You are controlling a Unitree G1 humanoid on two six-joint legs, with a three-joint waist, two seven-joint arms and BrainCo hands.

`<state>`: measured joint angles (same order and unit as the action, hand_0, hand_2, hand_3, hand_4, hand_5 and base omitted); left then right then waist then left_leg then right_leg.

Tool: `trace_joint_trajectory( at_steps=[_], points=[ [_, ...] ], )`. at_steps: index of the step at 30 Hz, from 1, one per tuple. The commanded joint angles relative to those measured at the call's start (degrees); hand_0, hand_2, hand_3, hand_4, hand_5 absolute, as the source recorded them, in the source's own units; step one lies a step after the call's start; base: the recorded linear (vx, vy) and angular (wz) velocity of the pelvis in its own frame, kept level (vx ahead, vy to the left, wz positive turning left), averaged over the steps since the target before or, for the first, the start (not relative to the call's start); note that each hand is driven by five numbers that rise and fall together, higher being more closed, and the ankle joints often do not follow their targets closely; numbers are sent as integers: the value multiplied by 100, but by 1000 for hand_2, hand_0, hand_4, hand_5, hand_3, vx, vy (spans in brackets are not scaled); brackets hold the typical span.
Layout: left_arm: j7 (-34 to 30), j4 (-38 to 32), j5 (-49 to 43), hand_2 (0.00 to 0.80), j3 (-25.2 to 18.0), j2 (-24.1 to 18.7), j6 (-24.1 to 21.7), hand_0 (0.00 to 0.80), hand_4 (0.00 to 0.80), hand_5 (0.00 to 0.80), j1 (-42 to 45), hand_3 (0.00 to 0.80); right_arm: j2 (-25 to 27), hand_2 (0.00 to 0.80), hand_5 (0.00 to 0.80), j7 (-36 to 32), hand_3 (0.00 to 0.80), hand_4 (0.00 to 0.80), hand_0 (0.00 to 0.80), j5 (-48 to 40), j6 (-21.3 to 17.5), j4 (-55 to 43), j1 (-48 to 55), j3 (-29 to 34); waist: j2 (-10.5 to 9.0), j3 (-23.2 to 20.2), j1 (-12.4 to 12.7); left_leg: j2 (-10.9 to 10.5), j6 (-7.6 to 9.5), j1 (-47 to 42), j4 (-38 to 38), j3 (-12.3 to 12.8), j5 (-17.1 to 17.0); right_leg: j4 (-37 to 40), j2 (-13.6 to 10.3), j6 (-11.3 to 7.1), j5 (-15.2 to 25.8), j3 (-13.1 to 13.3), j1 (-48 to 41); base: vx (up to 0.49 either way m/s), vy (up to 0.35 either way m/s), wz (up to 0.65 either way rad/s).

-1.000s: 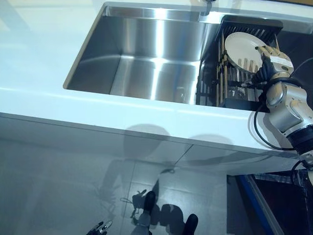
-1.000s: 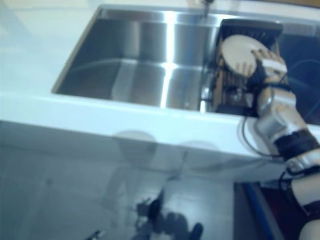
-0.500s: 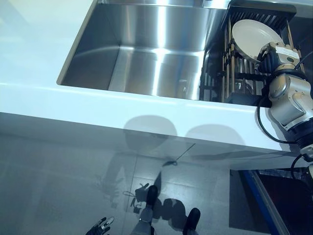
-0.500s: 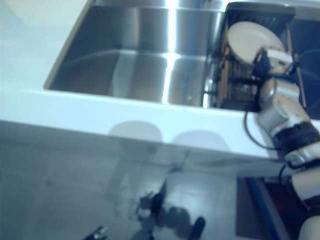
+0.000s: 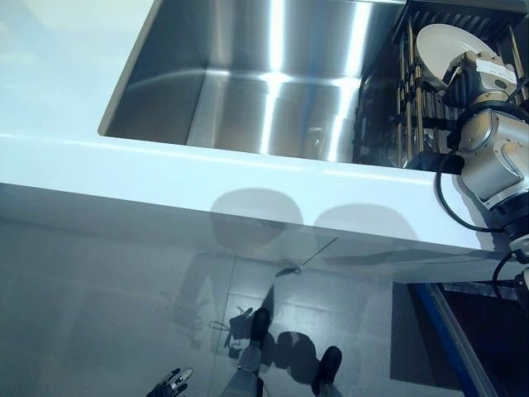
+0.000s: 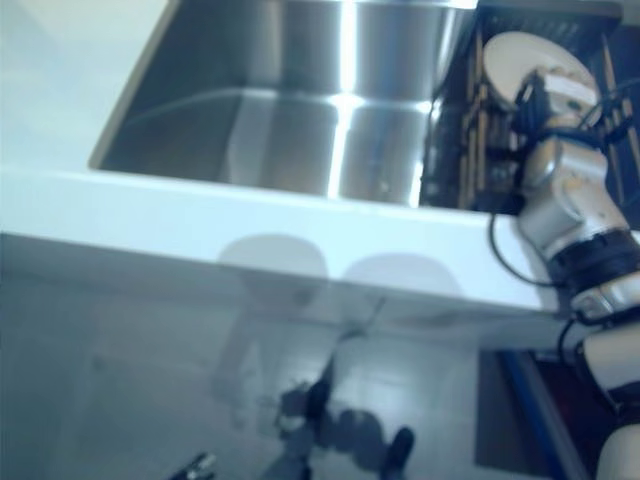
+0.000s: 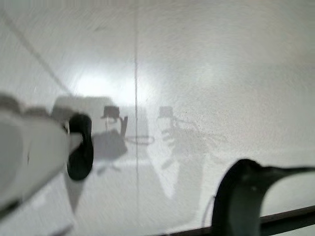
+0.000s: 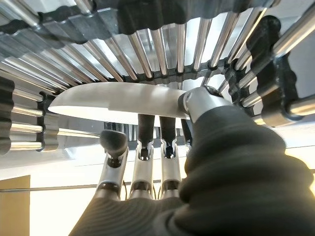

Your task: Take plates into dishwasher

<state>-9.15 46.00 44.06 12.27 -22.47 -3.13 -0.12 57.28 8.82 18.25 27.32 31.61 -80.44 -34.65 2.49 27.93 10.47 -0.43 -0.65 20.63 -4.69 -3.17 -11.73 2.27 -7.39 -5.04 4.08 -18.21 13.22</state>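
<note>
Starting at the left, our left hand hangs low over the floor, well away from the worktop, and takes no part here; its fingers are spread open. Next comes the steel sink, sunk into the worktop, its basin bare and shiny. At the sink's right end stands a dark dish rack of upright metal bars, and the plate sits there on edge, leaning among those bars at the far right corner of the sink.

Our right hand is clamped on the plate's rim: in the wrist view the thumb presses on one face while the fingers reach under the other, a pinch on the edge nearest us.

We judge the plate to be rigid and fairly light, but smooth and glazed, so it could slip in a narrow edge pinch, and it looks breakable if knocked against the bars. The rim is the only place free to grip while it stands in the rack; a deeper hold, fingers further across the back, would likely steady it for lifting straight up between the bars.

The plate itself is round, plain white to cream, shallow, with a thin edge and no pattern we can see.
</note>
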Motion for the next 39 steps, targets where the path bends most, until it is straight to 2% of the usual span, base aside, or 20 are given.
trace_joint_trajectory(
  at_steps=[1,9,21,28,36,39],
  points=[
    [-40,-84,21,0,134,-18,-80,0,0,0,289,0,520,800,800,328,800,800,800,-125,46,163,-256,-518,146,186,48,84,-37,-405,6,512,541,-704,-349,-264,-52,-50,394,0,0,0],
    [-81,46,-201,0,59,-18,-101,0,0,0,254,0,657,800,800,383,800,800,800,-267,-21,178,-196,-400,81,184,-13,104,-50,-883,-16,568,668,-595,-336,-286,-90,-30,-93,-9,-11,3],
    [-160,289,-470,0,-71,-31,-157,0,0,0,344,0,826,800,800,720,800,800,800,-579,-289,26,-17,-160,-102,-284,-72,161,-59,-1194,-31,610,807,-402,-257,-284,-95,1,-479,5,-8,0],
    [-176,366,-646,0,-125,-6,-174,0,0,0,414,0,830,800,800,753,800,800,800,-1084,-415,-38,106,0,-182,-511,-66,161,-67,-1349,-31,604,857,-302,-233,-278,-99,-14,-688,8,-8,4],
    [-201,625,-869,0,-273,46,-252,0,0,0,487,0,570,800,800,703,800,800,800,-3036,-901,-124,752,834,-339,-840,-92,178,-95,-1627,-31,643,960,-180,-189,-257,-132,-5,-1016,8,-4,0],
    [-197,714,-954,0,-318,65,-263,0,0,0,503,0,442,800,800,600,800,800,800,-3505,-1077,-71,980,1087,-416,-964,-106,193,-106,-1754,-31,677,1004,-123,-174,-253,-133,6,-1156,35,-22,-3]
  ],
)
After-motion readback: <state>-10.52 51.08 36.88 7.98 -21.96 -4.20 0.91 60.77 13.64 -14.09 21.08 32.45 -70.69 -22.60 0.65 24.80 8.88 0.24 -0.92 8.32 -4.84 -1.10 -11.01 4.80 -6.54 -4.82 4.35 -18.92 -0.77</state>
